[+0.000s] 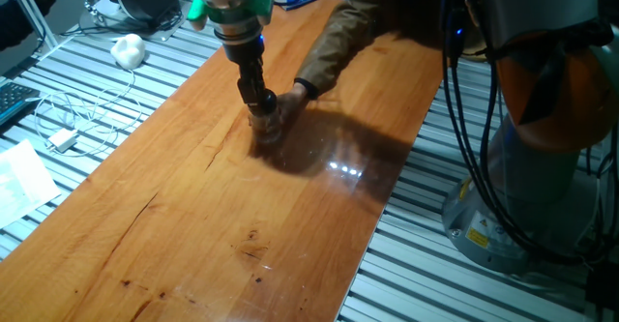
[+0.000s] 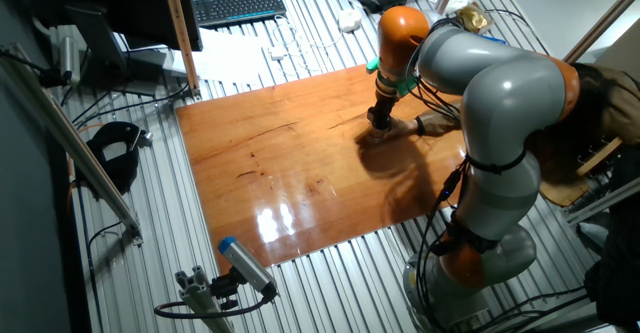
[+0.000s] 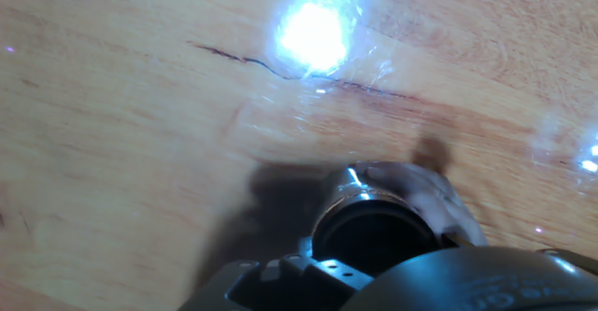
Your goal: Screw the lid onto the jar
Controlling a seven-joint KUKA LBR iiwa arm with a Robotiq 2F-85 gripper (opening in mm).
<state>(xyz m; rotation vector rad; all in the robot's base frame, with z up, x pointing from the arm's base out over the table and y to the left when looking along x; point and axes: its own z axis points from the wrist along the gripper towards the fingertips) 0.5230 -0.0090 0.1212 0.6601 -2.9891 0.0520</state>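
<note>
The pincer point(image 1: 261, 102) is clenched on the small round glossy black lid point(image 3: 377, 233), sitting atop the tiny clear glass jar point(image 1: 267, 129), steadied by a person's hand point(image 1: 293, 98) at its 2 o'clock on the wooden surface point(image 1: 193, 206).

One fixed view: close, low angle along the long orange-brown wooden tabletop point(image 1: 222, 206), grey robot base at right. Other fixed view: high, farther back, adjacent side, taking in the whole board point(image 2: 290, 173) and the slatted metal bench point(image 2: 150, 233). Hand view: very near, looking down at the wood point(image 3: 121, 115). All share the board's middle.
</note>
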